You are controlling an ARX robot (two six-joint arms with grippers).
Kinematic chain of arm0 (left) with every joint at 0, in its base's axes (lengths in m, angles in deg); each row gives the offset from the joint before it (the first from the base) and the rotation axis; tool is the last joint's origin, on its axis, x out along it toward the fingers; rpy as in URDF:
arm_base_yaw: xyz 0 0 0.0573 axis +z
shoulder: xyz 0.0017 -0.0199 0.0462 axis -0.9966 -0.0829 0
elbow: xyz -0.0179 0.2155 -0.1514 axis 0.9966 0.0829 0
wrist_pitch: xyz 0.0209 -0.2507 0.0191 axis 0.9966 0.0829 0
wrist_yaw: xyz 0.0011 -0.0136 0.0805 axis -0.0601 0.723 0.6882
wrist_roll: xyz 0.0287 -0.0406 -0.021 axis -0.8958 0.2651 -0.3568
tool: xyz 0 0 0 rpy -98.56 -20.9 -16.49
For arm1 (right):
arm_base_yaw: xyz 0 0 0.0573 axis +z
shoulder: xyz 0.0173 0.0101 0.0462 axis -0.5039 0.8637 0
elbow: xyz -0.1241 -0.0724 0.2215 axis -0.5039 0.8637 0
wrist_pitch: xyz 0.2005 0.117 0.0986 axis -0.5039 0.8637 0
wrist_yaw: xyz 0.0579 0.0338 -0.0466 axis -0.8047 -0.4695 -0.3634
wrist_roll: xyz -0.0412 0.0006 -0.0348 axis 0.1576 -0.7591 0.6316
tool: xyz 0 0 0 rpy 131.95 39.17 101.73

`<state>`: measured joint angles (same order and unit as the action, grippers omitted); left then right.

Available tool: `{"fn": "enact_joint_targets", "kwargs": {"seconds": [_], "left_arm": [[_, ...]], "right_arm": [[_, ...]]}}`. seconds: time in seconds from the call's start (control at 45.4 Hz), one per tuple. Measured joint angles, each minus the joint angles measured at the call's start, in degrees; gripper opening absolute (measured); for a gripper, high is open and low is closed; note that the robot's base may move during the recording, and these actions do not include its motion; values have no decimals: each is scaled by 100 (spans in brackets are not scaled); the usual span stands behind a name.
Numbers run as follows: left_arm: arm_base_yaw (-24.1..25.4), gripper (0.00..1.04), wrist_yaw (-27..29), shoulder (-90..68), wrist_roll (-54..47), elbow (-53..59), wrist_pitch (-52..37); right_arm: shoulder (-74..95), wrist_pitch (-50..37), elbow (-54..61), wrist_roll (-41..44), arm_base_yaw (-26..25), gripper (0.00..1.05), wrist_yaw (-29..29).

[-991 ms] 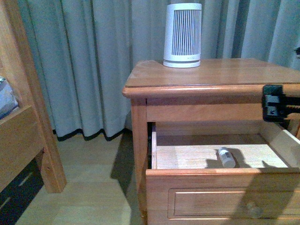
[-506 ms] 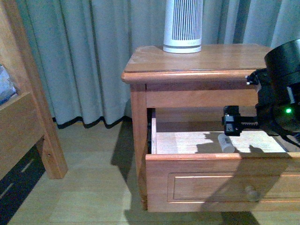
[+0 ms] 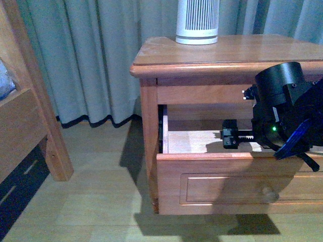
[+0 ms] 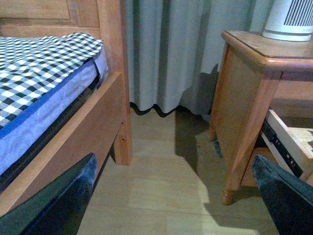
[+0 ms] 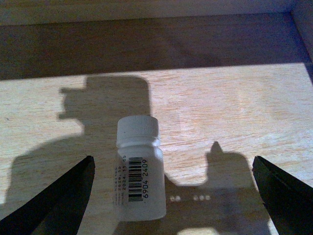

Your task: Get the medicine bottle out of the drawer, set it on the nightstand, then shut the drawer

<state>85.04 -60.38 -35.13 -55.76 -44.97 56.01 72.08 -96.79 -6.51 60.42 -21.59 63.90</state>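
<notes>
Front view: right arm [image 3: 282, 108] hides medicine bottle [image 5: 139, 169]; device [image 3: 197, 22] top cropped.

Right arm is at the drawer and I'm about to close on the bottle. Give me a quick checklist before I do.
1. Drawer open far enough to reach in: ok, it is pulled out and the arm is over its inside.
2. Right gripper open: ok, jaws wide apart.
3. Bottle between the jaws: ok, lying flat, though nearer one side.
4. Gripper low enough to grip the bottle: cannot tell.
5. Room on the nightstand: ok, bare wood shows beside the white device.
6. Left gripper out of the way: ok, open, over the floor by the bed.
</notes>
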Motion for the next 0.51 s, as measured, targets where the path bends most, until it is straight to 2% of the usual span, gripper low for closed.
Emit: {"fn": "enact_joint_targets", "kwargs": {"seconds": [0.418,0.506], "left_arm": [[0,98,0,-2,0,0,0],[0,98,0,0,0,0,0]], "right_arm": [[560,127,-573,-79,81,98,-4],[610,125,-603,-63,96,87,0]]}}
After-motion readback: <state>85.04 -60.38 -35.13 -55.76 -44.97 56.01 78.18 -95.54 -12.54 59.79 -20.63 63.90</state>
